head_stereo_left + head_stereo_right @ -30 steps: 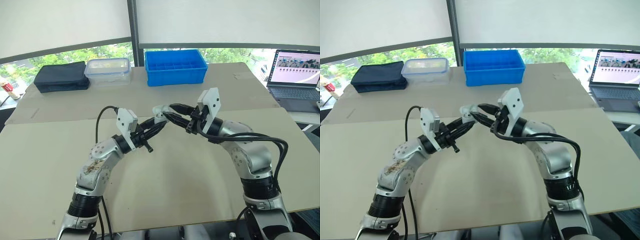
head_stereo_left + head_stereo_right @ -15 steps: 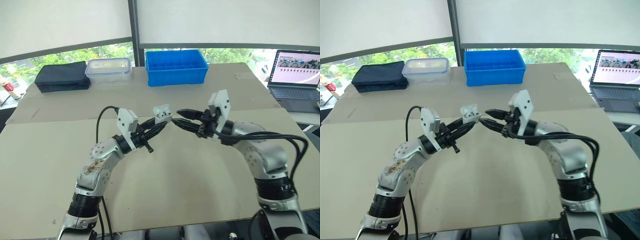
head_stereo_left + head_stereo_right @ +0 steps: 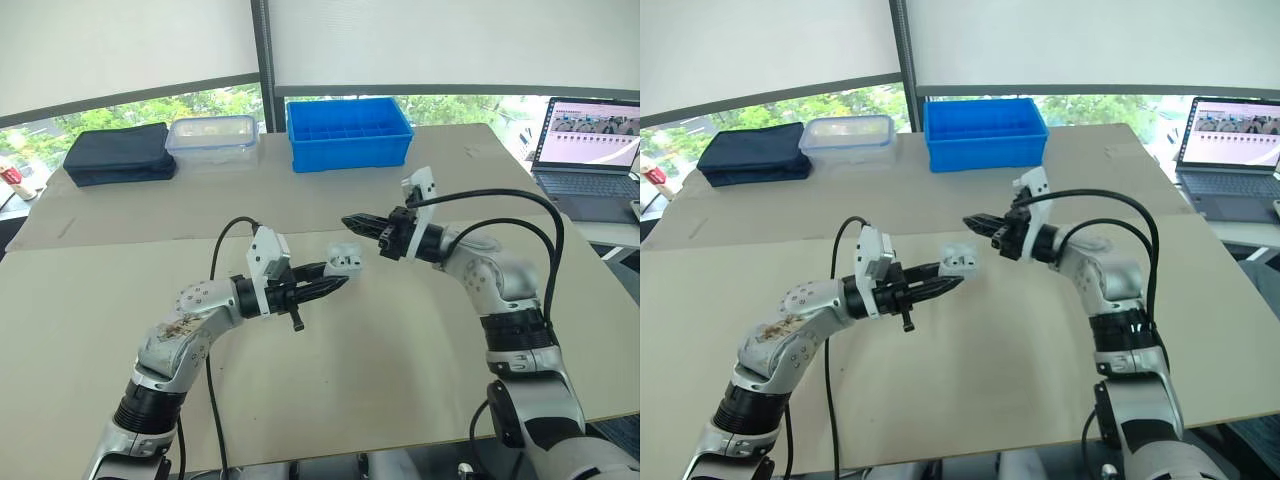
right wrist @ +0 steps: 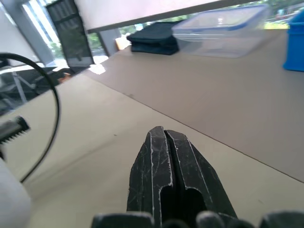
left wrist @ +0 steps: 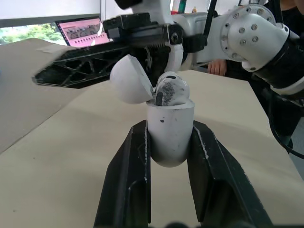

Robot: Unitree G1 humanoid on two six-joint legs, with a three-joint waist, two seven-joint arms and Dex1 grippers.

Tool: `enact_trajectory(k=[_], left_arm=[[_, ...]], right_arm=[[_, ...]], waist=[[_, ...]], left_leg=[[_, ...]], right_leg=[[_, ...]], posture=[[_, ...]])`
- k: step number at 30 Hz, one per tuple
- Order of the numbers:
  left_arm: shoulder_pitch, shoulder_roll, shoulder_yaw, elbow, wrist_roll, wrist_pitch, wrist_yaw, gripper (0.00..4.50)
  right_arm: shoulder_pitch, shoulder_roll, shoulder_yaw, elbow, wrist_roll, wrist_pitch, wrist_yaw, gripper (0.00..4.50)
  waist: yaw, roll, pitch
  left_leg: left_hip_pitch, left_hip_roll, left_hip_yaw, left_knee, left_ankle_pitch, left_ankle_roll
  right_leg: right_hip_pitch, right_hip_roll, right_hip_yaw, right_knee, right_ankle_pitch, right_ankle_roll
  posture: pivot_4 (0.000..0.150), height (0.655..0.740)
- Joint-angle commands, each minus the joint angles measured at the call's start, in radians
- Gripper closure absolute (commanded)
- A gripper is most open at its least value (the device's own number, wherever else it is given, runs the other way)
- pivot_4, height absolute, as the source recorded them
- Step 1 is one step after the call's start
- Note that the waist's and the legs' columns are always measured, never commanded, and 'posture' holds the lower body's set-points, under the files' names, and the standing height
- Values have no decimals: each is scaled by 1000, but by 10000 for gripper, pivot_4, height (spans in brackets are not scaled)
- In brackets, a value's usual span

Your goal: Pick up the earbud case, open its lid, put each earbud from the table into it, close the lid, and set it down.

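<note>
The left arm comes in from the near left side of the table [image 3: 400, 350], elbow bent, with its forearm running toward the middle and the left gripper [image 3: 335, 278] pointing to the right and slightly upward. Its two black fingers [image 5: 130, 180] pinch the lower body of the white earbud case [image 5: 169, 135], one on each side, and hold it upright and raised off the tabletop over the middle of the table. The case's lid [image 5: 130, 85] is swung open and hangs back on its hinge, and the rounded head of an earbud [image 5: 172, 88] sits in the open mouth. The right arm rises from the near right side, bends sharply at the elbow, and sends its forearm leftward toward the centre, so the two grippers point at each other. The right gripper [image 3: 352, 220] has its fingers [image 4: 156, 142] pressed flat together with nothing between them; its tip hovers near the case, a little above and beyond it, apart from it. Along the far edge of the table stand a dark pouch [image 3: 120, 152], a clear lidded box [image 3: 213, 140] and a blue bin [image 3: 350, 133], and a laptop [image 3: 590, 160] sits off to the right.
</note>
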Motion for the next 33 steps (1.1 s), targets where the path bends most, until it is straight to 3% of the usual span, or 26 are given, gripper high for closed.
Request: enact_trajectory(k=[1,5,12,24,33], left_arm=[[-25,12,0,-23,20,-15,-6,39496],[-36,15,15,12,38,-33,-2,39496],[-56,-6,35,26,29,-41,-2,39496],[-40,10,31,33,34,-55,-28,39496],[-36,-3,8,5,31,-63,-39,39496]], right_arm=[[-58,-6,-34,-58,151,175,80,44379],[-63,-87,-12,-132,242,337,174,44379],[14,-146,69,-209,147,251,183,44379],[-69,-101,-107,-107,256,323,92,44379],[-45,-106,48,-38,23,153,63,44379]], waist=[[3,0,0],[8,0,0],[0,0,0],[4,0,0],[1,0,0]], left_leg=[[0,0,0,0,0,0],[0,0,-2,1,-1,2],[0,0,-1,0,-2,3],[0,-1,-1,0,-1,2],[0,0,-1,0,0,1]], right_leg=[[0,0,0,0,0,0],[1,0,-1,0,0,0],[0,0,-1,0,0,0],[0,-1,-1,-1,0,0],[0,-1,-1,0,0,0]], posture=[[1500,7400],[1500,7400],[1500,7400],[1500,7400],[1500,7400]])
